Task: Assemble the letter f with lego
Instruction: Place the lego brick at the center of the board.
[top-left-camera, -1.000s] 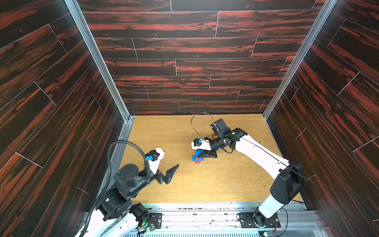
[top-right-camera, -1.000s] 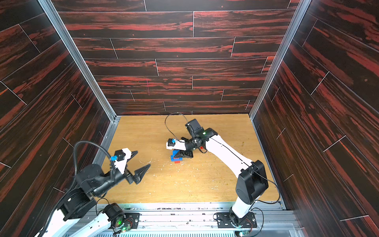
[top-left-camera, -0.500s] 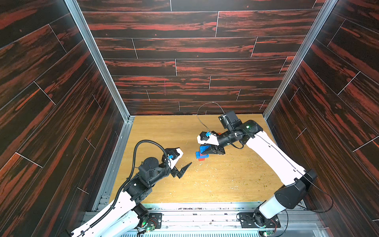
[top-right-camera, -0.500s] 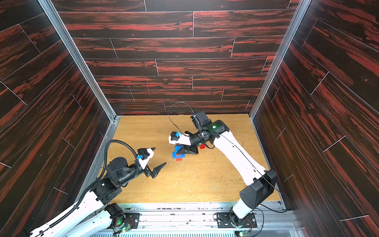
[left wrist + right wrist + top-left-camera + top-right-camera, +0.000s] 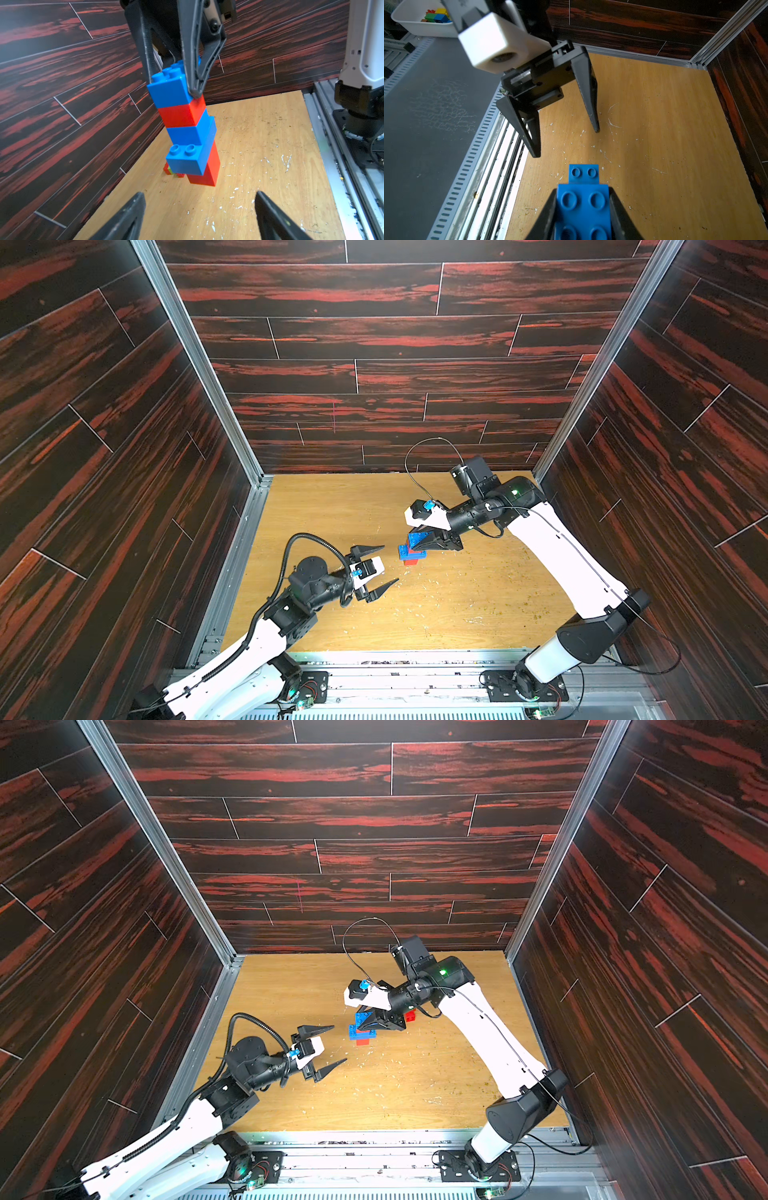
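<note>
The lego tower (image 5: 187, 128) leans a little, its red base brick held well above the wooden floor. From the top down it is blue, red, blue, a blue brick jutting out, then red. It shows in both top views (image 5: 409, 553) (image 5: 360, 1032). My right gripper (image 5: 417, 546) (image 5: 172, 87) (image 5: 583, 191) is shut on the top blue brick (image 5: 583, 207). Nothing is between the fingers of my open left gripper (image 5: 390, 564) (image 5: 338, 1044) (image 5: 199, 194) (image 5: 566, 143), which points at the tower from a short way off.
A loose red brick (image 5: 410, 1016) lies behind the right gripper. A red and a lime green brick (image 5: 169, 171) sit behind the tower. Dark wood-pattern walls close in three sides, and a metal rail (image 5: 415, 655) runs along the front. A white bin (image 5: 421, 25) of bricks stands outside.
My left arm has reached forward and right, bringing its open gripper close to the tower. The right gripper, still holding the tower, has shifted a little to the right.
</note>
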Controlling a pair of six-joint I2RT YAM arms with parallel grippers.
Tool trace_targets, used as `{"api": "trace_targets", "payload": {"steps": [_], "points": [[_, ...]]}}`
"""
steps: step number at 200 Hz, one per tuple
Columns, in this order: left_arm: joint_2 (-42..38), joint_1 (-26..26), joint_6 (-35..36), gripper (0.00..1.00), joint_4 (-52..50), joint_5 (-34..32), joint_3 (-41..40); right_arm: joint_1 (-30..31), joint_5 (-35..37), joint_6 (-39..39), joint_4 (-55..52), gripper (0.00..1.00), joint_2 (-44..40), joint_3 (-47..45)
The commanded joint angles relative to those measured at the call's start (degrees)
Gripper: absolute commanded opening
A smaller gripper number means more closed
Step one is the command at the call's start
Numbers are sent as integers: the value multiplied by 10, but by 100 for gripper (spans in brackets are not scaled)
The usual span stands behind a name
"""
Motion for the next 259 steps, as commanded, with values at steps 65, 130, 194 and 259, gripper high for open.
{"api": "trace_targets", "payload": {"steps": [65,130,194,259], "points": [[76,37,-53,77,146,143,27,-2,-24,4,-8,34,-23,-10],[112,41,-56,70,155,166,43,-2,-28,1,-7,34,-15,1],[140,45,-69,67,168,180,58,-2,-42,-6,-5,34,-19,-4],[168,48,-86,66,177,198,77,-2,-49,-12,4,34,-35,-14]]}}
